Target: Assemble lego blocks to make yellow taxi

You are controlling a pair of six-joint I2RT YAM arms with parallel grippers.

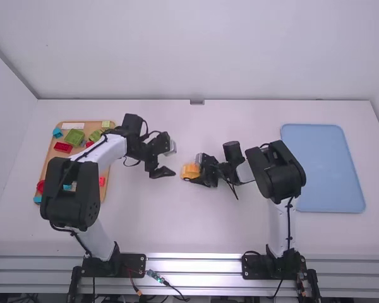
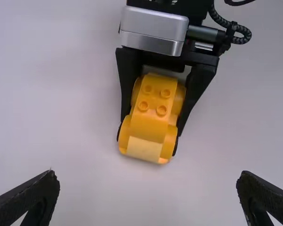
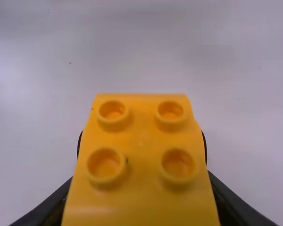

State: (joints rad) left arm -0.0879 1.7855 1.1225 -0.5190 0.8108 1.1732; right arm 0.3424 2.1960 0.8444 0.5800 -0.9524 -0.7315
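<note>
One yellow plastic block car (image 1: 189, 168) was held in the right claw (image 1: 193, 172), while the left claw (image 1: 163, 172) stood open

The car was near the middle of the white desk (image 1: 240, 227), seen from the high view. The right claw was closed on it, with one black finger along each side. Four round studs showed on its yellow top, and parts of black wheels (image 2: 175, 146) showed at its sides.

The left claw was just beside, on the left of the car. Its two fingers were wide apart, and it had hold of nothing.

At the left side of the desk lay a light brown tray (image 1: 50, 165), partly under the left arm (image 1: 72, 189). It carried a green block (image 1: 74, 137), a red block (image 1: 62, 147), a turquoise block (image 1: 57, 132) and a flat white piece (image 1: 73, 125), among other blocks. At the right side, beyond the right arm (image 1: 278, 173), lay a light blue rectangular tray (image 1: 322, 167).
</note>
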